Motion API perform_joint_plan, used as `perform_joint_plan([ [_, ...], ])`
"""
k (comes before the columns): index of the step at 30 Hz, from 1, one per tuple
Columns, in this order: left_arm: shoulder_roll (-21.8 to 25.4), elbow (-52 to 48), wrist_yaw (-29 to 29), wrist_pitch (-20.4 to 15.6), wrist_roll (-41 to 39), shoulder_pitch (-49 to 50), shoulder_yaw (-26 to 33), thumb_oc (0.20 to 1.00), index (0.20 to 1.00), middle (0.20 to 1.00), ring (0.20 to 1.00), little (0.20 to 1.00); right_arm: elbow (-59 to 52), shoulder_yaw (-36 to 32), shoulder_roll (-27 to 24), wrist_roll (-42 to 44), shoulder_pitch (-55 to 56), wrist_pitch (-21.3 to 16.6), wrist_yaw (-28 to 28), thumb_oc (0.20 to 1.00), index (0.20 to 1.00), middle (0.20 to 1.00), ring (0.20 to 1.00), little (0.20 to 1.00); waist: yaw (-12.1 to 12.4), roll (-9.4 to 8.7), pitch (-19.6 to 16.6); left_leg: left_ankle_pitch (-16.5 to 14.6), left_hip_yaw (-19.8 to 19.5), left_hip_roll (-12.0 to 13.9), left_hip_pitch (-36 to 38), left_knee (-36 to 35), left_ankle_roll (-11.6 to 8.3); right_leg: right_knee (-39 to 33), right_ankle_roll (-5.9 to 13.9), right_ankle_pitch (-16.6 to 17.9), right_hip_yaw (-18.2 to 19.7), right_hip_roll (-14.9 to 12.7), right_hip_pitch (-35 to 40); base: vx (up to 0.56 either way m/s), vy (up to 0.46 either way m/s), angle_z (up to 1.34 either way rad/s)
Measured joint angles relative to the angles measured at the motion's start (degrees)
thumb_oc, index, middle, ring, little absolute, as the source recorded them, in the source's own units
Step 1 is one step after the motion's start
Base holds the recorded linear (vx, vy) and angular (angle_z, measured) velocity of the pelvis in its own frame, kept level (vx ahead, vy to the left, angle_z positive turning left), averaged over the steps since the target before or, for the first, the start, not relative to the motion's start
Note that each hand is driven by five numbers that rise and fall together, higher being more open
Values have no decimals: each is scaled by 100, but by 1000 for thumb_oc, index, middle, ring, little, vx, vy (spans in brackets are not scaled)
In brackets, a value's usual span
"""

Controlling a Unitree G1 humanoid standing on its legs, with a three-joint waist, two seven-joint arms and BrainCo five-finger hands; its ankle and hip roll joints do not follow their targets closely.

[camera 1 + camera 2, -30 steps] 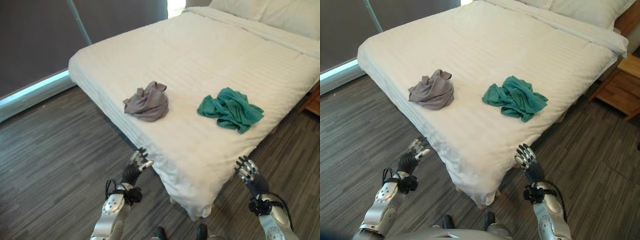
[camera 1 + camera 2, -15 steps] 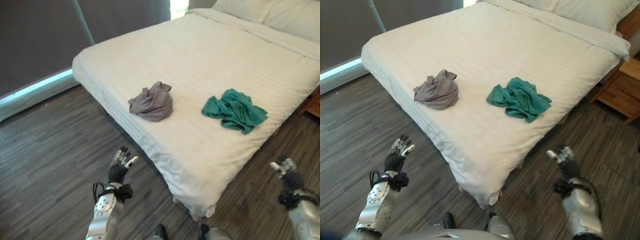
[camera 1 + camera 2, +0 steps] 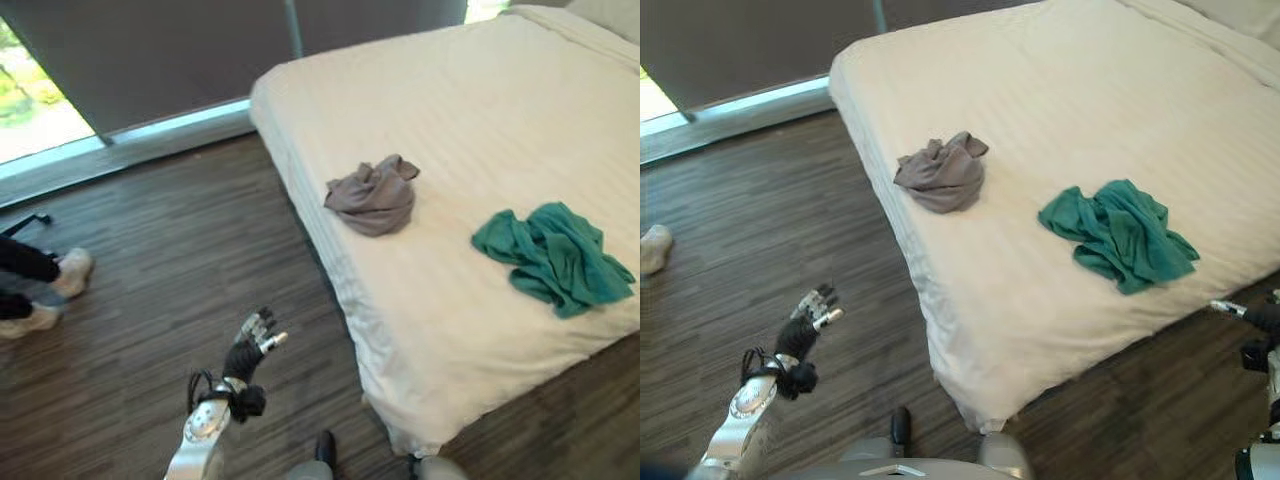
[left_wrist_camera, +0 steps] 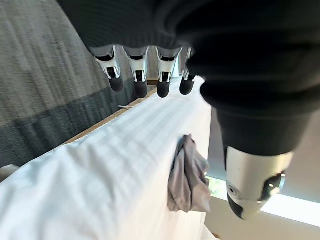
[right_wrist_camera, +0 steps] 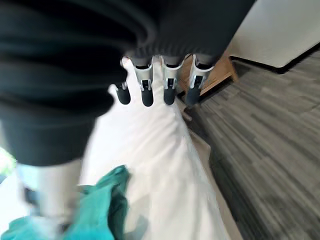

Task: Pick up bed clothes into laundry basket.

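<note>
On the white bed [image 3: 470, 110]: a grey garment [image 3: 372, 196] bunched near the edge beside the floor, and a teal garment [image 3: 553, 255] crumpled well apart from it, nearer the bed's foot corner. Both lying loose, touched by neither hand.

Over the dark wood floor [image 3: 180, 270], just off the bed's side: left hand [image 3: 252, 340], raised, fingers [image 4: 136, 75] straight and relaxed, thumb apart, holding nothing. From its wrist view, the grey garment seen past the fingertips on the striped bedding.

Beside the bed's long side, low at the right edge of the right eye view: right hand [image 3: 1262, 316], above the floor and clear of the mattress, fingers [image 5: 167, 82] extended in a row, empty. Teal garment showing beyond it in its wrist view.

Far off on the floor by the window: a person's pale shoes [image 3: 60, 285] and dark trouser legs.
</note>
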Motion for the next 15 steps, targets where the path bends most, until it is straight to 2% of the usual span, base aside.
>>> perform_joint_plan([
  [3, -24, -42, -40, 5, -5, 43, -87, 1000, 1000, 1000, 1000, 1000, 71, 427, -199, -469, -693, -27, -46, 1000, 1000, 1000, 1000, 1000, 122, 140, -26, 152, -125, 35, -248, 1, -147, 10, -31, 20, -124, 46, -174, -65, -49, 21],
  [7, 28, -127, -12, 3, -191, -79, -117, 1000, 1000, 1000, 1000, 1000, -222, 1155, -338, -912, -1860, -66, -224, 1000, 1000, 1000, 1000, 1000, 168, 214, 80, 266, -137, -53, -804, 1, -143, 22, -18, 149, -99, -12, -705, -60, -30, 5],
  [11, 59, -135, 45, -10, -219, -220, -126, 1000, 1000, 1000, 1000, 1000, -619, 1420, -255, -1076, -2370, -132, -393, 1000, 1000, 1000, 1000, 1000, 380, 342, 149, 288, -134, -120, -937, 1, -136, 19, -1, 154, -72, -68, -842, -38, -30, 2],
  [13, 99, -121, 115, -15, -219, -244, -152, 1000, 1000, 1000, 1000, 1000, -930, 1791, -169, -1124, -2531, -163, -433, 1000, 1000, 1000, 1000, 1000, 382, 334, 216, 293, -105, -121, -1023, 1, -134, 19, 5, 169, -20, -68, -965, -74, -44, -10],
  [15, 93, -100, 132, -5, -219, -398, -205, 1000, 1000, 1000, 1000, 1000, -727, 2174, 57, -1294, -2834, -251, -417, 1000, 1000, 1000, 1000, 1000, 437, 367, 374, 362, -115, -136, -1156, 2, -168, 23, -9, 200, -8, -68, -1098, -100, -36, -5],
])
